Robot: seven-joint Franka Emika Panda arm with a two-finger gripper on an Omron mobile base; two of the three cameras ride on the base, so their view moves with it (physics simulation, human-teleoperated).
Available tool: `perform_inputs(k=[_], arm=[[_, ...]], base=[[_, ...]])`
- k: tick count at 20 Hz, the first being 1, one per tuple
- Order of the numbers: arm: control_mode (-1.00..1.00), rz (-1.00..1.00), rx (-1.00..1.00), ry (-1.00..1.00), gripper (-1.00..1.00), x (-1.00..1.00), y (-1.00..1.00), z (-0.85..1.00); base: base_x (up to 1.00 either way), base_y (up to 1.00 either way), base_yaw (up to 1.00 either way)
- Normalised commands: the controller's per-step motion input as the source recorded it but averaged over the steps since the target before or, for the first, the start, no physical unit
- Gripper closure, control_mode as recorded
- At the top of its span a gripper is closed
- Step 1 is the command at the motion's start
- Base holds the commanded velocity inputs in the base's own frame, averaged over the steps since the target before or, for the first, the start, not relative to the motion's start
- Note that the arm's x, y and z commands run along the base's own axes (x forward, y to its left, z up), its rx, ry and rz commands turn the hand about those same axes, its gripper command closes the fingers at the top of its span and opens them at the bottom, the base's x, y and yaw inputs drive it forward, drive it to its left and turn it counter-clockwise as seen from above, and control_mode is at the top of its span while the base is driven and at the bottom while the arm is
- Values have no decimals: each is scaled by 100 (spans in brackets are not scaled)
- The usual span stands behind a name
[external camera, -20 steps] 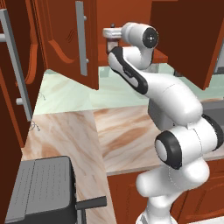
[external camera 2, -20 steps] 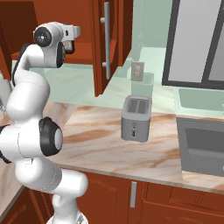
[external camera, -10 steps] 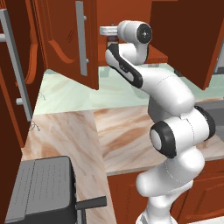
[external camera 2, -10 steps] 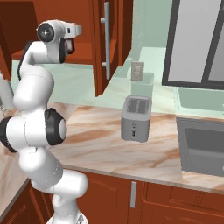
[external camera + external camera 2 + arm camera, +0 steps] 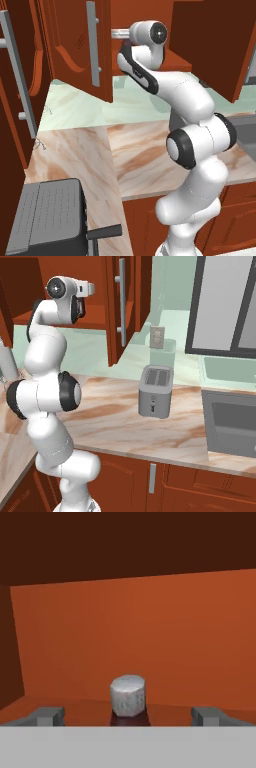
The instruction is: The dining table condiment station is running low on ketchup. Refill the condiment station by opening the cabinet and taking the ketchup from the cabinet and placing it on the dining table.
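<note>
- Left base view: you'll see the arm has reached further into the open cabinet (image 5: pixel 95 50) above the counter (image 5: pixel 130 150).
- Right base view: the toaster (image 5: pixel 156 391) has stayed put on that counter.
- Hand view: your claw (image 5: pixel 129 716) hangs wide open, its fingertips (image 5: pixel 47 716) either side of a pale-capped dark bottle, seemingly the ketchup (image 5: pixel 128 697), on the cabinet shelf.

The arm has changed its pose since the earlier pictures. Its wrist, with the round dark joint, has moved up and nearer to the open cabinet (image 5: pixel 75 50), so it now stands above the lower shelf of that cabinet, while before it was a little lower and further out from it. The upper links have straightened and the elbow has come more upright under the cabinet. The pincer (image 5: pixel 129 714) has gone deeper between the two open doors, towards the inside of the cabinet, its jaws wide apart as before.
</note>
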Motion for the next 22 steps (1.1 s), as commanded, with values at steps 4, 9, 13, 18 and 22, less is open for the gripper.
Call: perform_inputs(k=[4,9,13,18,22], arm=[[-100,0,0,9,100,22,3,-4],[-100,0,0,5,100,15,0,-2],[-100,0,0,0,100,5,0,0],[-100,0,0,0,100,0,0,0],[-100,0,0,0,100,-1,0,0]], base=[[0,0,0],[0,0,0],[0,0,0],[0,0,0],[0,0,0]])
